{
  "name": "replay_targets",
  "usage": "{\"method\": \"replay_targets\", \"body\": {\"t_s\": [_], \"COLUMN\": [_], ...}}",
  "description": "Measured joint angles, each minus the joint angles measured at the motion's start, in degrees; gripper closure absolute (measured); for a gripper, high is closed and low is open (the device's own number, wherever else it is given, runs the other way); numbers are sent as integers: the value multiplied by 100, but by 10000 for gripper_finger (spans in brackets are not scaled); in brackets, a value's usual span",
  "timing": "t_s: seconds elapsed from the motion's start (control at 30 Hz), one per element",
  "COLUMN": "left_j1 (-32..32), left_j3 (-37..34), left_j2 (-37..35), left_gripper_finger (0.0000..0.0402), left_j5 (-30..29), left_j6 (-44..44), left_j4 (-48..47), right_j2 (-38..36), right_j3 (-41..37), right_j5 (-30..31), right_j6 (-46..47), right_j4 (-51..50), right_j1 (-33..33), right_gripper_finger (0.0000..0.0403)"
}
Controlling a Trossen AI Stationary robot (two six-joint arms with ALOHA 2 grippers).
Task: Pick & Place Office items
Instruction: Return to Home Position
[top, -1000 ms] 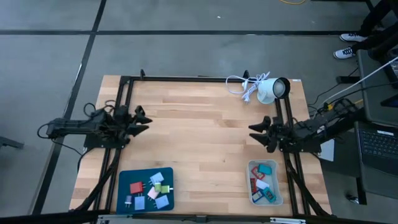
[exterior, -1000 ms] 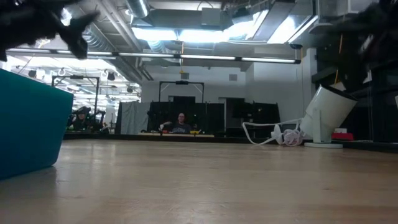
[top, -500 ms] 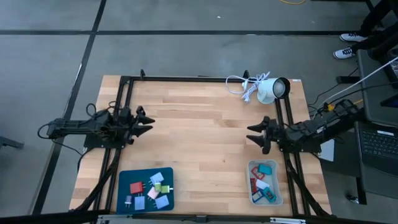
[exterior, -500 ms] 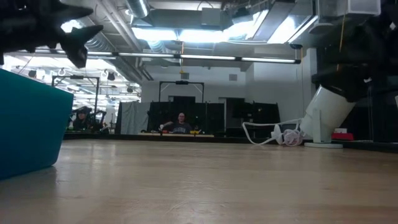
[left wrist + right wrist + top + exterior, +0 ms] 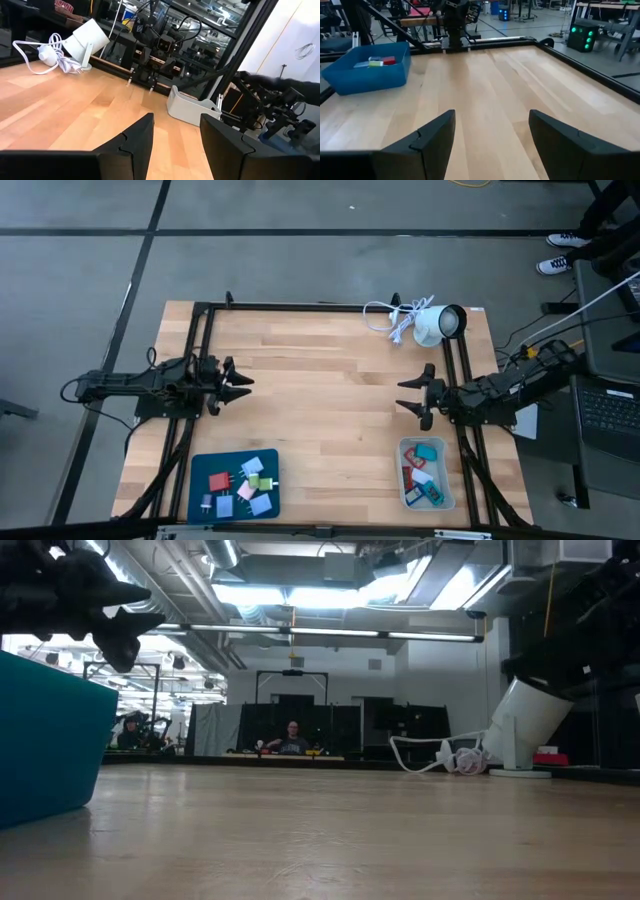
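Both pincers are held above the wooden surface, well apart from each other and from the two containers. The left pincer is moderately spread and nothing is carried in it. The right pincer is spread wide and is also empty. Some office items are found in the blue tray on the left side, and others lie in the gray bin on the right side. If the right pincer is drawn back carelessly, the lamp or its cord, lying near, could be caught and dragged, or the bin could be knocked.
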Motion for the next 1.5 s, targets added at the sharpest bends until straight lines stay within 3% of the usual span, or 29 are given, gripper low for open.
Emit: {"method": "replay_targets", "body": {"t_s": [0.17,0.4,0.7,1.17,1.5], "left_j1": [-12,-328,-620,-872,-861], "left_j3": [0,0,0,0,0], "left_j2": [-46,-50,-52,-55,-39], "left_gripper_finger": [245,245,245,245,245], "left_j5": [-1,2,1,4,4], "left_j6": [-2,-2,-4,-4,-4], "left_j4": [-48,-16,-30,-31,-31], "right_j2": [-481,-1639,-1650,-1649,-1648], "right_j3": [12,8,7,7,7], "right_j5": [4,-648,33,3,1], "right_j6": [52,68,70,69,69], "right_j4": [92,-1,322,314,312], "right_j1": [87,-672,-894,-882,-464], "right_gripper_finger": [146,146,146,146,146]}}
